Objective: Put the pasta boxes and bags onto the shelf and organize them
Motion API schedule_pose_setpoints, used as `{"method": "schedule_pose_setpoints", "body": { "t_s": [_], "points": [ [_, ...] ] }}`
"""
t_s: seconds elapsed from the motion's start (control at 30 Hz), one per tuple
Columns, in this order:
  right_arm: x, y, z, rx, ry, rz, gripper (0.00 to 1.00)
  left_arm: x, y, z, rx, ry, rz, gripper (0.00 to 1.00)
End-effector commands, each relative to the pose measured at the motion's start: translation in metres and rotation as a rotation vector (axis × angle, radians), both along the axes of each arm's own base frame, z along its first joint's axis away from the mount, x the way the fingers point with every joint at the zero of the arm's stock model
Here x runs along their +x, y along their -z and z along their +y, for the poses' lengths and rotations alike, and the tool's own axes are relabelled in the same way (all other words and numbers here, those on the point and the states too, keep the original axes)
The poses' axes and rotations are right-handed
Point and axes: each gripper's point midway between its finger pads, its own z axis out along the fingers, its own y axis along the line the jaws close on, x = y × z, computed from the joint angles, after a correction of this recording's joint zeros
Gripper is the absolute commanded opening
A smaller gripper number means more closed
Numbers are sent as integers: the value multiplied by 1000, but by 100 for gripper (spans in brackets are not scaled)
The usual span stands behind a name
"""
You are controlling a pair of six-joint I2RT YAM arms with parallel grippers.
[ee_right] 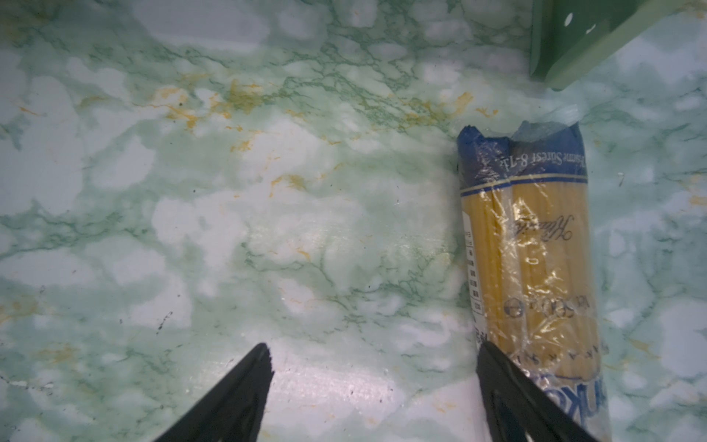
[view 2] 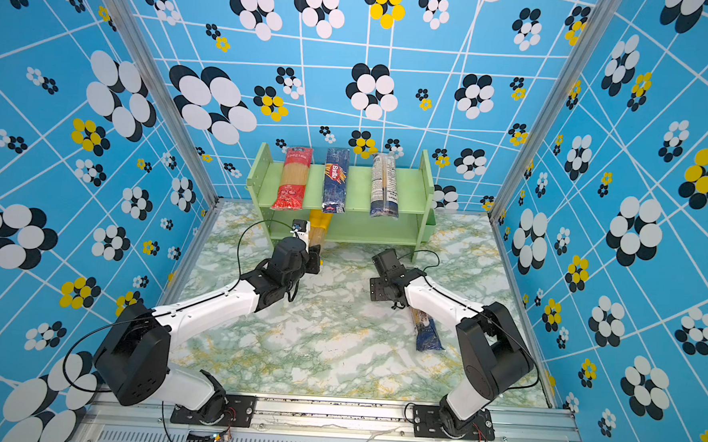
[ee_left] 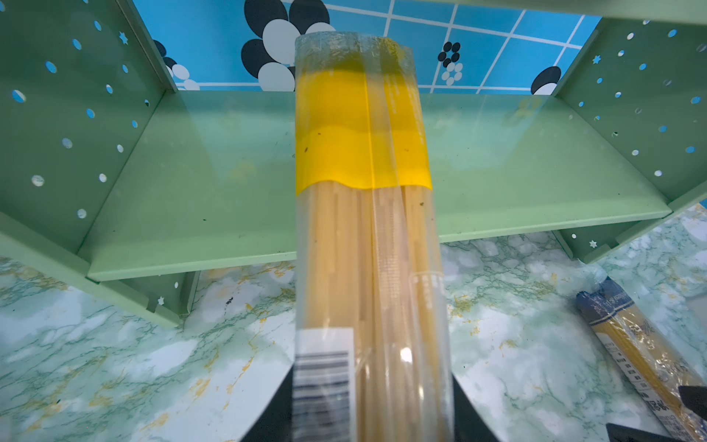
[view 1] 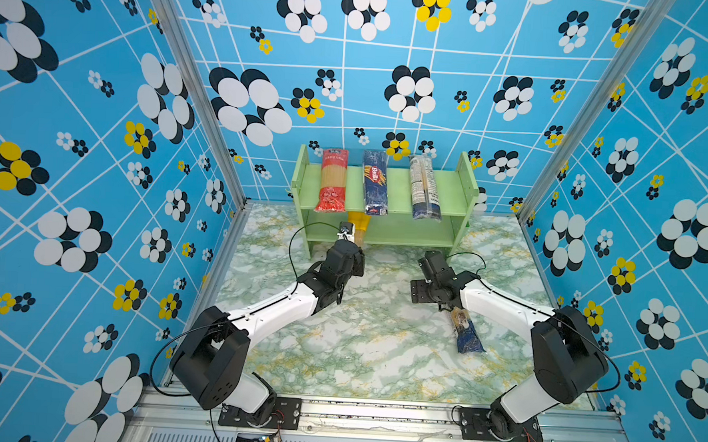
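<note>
The pale green shelf (view 1: 395,191) (view 2: 358,189) stands at the back of the marble table. Three packs lie across its upper tier: a red bag (view 1: 333,179) (view 2: 292,177), a dark blue Barilla pack (view 1: 374,181) (view 2: 335,179) and a blue pack with a white label (view 1: 424,188) (view 2: 384,186). My left gripper (ee_left: 373,402) is shut on the yellow-topped clear bag (ee_left: 367,229) (view 1: 359,230), whose yellow end reaches over the lower tier (ee_left: 191,183). My right gripper (ee_right: 373,356) hangs open above bare table. Beside one of its fingers lies the clear bag with the blue end (ee_right: 528,248) (view 1: 467,332).
A small green cup (view 2: 429,228) hangs on the shelf's right side panel. A shelf foot (ee_right: 574,49) stands just beyond the lying bag. Patterned blue walls close in the table on three sides, and an aluminium rail (view 1: 375,410) runs along the front.
</note>
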Motion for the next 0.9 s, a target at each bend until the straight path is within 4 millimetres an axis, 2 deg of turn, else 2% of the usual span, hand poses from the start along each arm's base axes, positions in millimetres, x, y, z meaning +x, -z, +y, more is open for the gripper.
{"method": "schedule_pose_setpoints", "body": {
  "t_s": [0.0,0.87],
  "points": [
    [9,-8,-1,-5,-2,-29,86,22,-77,1,-144,-72,-219,0],
    [8,-10,-5,-12,2,-31,87,49,-84,-1,-109,-150,-260,0]
  ]
}}
